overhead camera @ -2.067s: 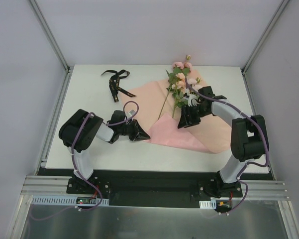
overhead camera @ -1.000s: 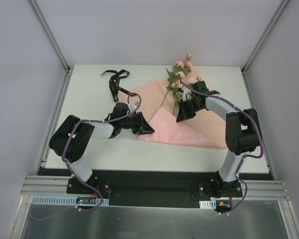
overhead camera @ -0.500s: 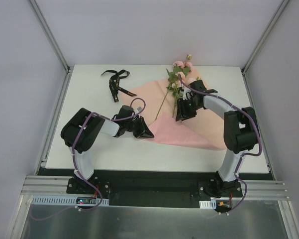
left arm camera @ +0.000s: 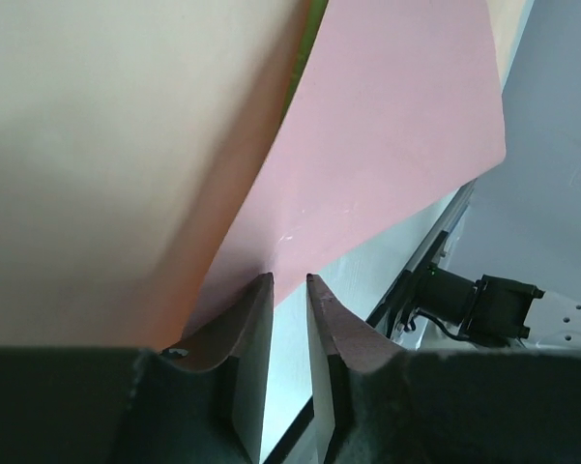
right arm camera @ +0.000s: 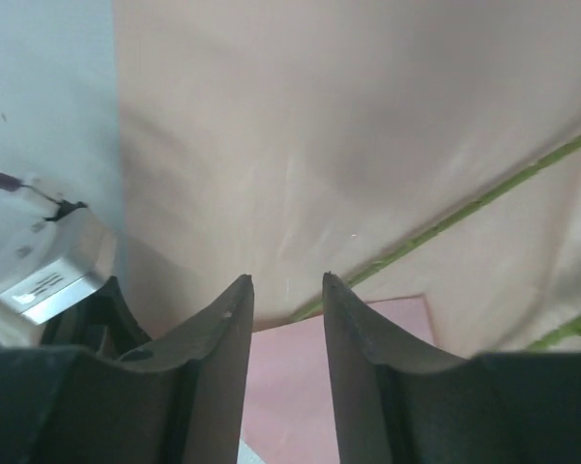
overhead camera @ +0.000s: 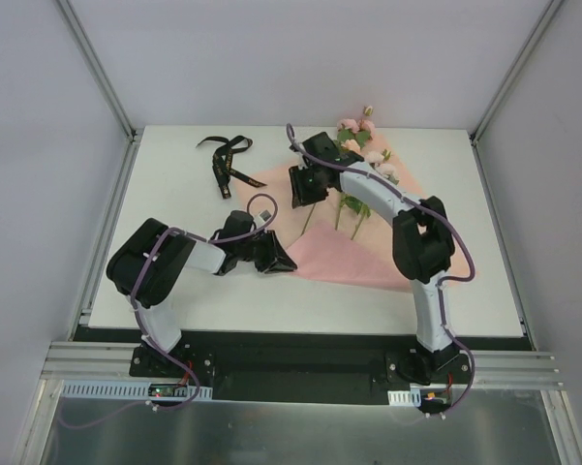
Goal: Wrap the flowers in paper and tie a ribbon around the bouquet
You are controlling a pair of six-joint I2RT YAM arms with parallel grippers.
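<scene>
The pink paper (overhead camera: 373,260) lies flat on the white table, its near part folded over as a darker flap (left arm camera: 387,126). The flowers (overhead camera: 360,145) lie on it with blossoms at the far edge, and thin green stalks (right arm camera: 483,198) run across the sheet. The black ribbon (overhead camera: 223,163) lies loose at the back left, one tail over the paper's left edge. My left gripper (overhead camera: 281,260) (left arm camera: 288,280) sits low at the flap's left edge, jaws a narrow gap apart with the flap's edge between their tips. My right gripper (overhead camera: 303,200) (right arm camera: 287,280) hovers open over the paper's far left part, holding nothing.
The table's metal front rail and the right arm's base (left arm camera: 483,304) show beyond the flap. The left wrist's camera housing (right arm camera: 48,280) lies close to my right gripper's left side. Grey walls close off the back and both sides.
My right arm has swung left from the flower stems to the paper's far left part, and its jaws have partly closed. My left gripper shifted slightly along the flap's left edge.
</scene>
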